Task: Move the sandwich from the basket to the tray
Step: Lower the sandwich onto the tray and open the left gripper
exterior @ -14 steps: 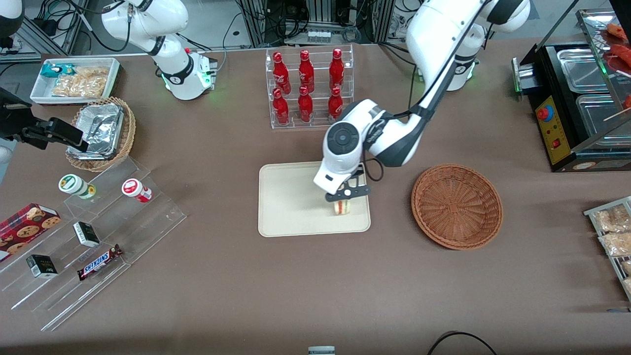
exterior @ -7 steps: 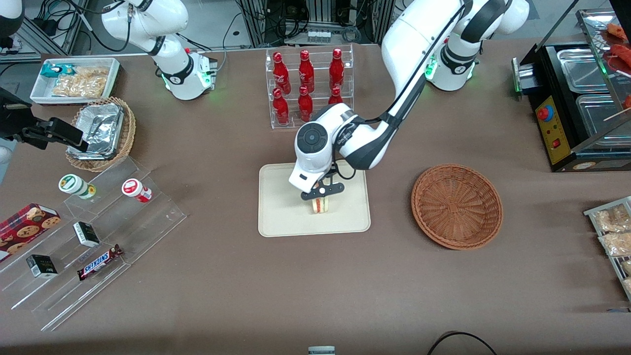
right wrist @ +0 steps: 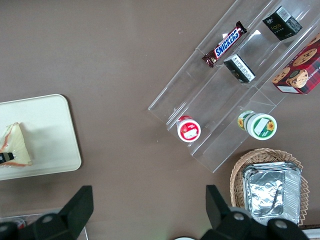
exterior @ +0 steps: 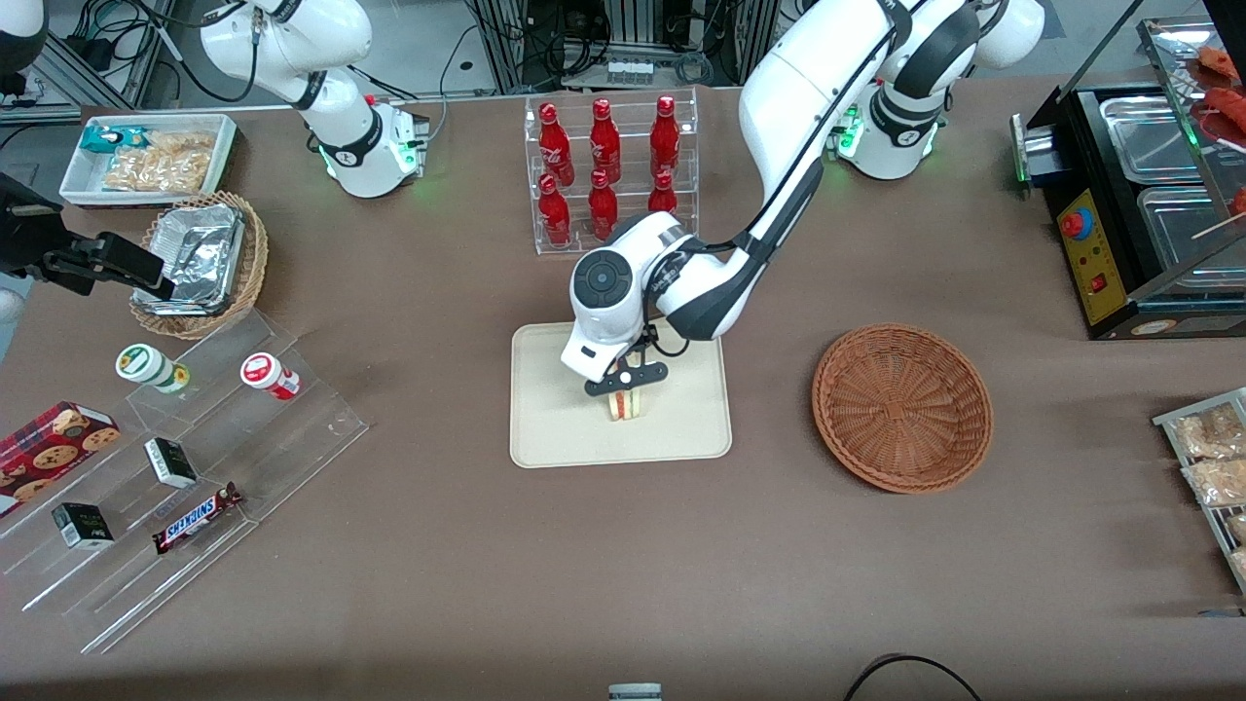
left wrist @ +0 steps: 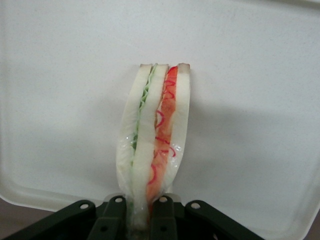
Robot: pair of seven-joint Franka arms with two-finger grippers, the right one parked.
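Gripper [exterior: 623, 386] of your left arm sits low over the flat cream-beige rectangular tray [exterior: 545, 428], about mid-tray and nearer its edge toward the bottle rack than its edge toward the front camera. Fingers [left wrist: 116, 216] are clamped on the small triangular sandwich wedge of pale white bread with red and green filling [left wrist: 155, 135]; wrist view shows the bread pinched narrow between them. You hold the sandwich [exterior: 627, 405] on edge with its cut face up. It looks down at or just above the tray floor; contact can't be confirmed.

Round reddish-brown woven wicker basket [exterior: 902, 406] lies well apart, toward the working arm's end of the desk, with nothing visible in it.

Progress, as a judgement: pickup and carry are done, since the sandwich is out of the basket and inside the tray's rim. What's left for you is to let it settle, part the fingers and lift clear. Narrow upright wedge may tip flat on release, which still counts as placed.

Clear acrylic rack of red bottles [exterior: 608, 170] stands near the tray's farther edge, clear of the arm.
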